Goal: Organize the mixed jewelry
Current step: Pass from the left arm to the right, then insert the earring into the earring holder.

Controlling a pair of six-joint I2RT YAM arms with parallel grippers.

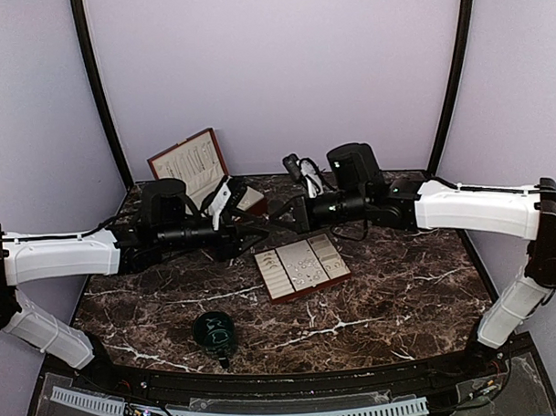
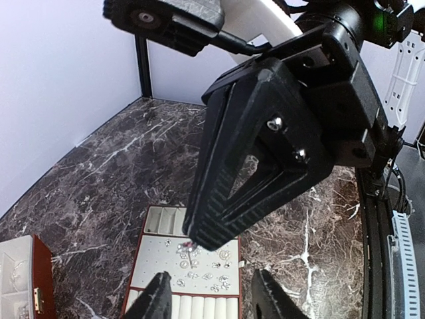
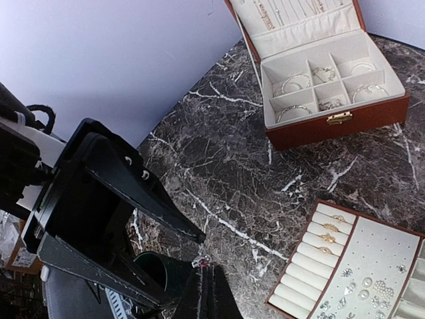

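Note:
The mixed jewelry (image 2: 207,269) glints as tiny silvery pieces on the cream middle panel of a red-brown tray (image 1: 314,289). Both grippers meet in the air above the tray's left end. My right gripper (image 3: 205,267) is shut on a tiny silvery piece with a red stone (image 3: 201,261), which sticks out at its fingertips. In the left wrist view the same piece (image 2: 190,246) hangs at the right gripper's tip. My left gripper (image 2: 211,278) is open, one finger on each side of that tip and not touching it. Several gold rings (image 3: 329,232) sit in the tray's roll slots.
An open red-brown jewelry box (image 3: 332,123) stands at the back left, bracelets in its cream compartments. A dark green cup (image 1: 214,329) stands near the table's front edge, below the left gripper. The table is dark marble with white veins.

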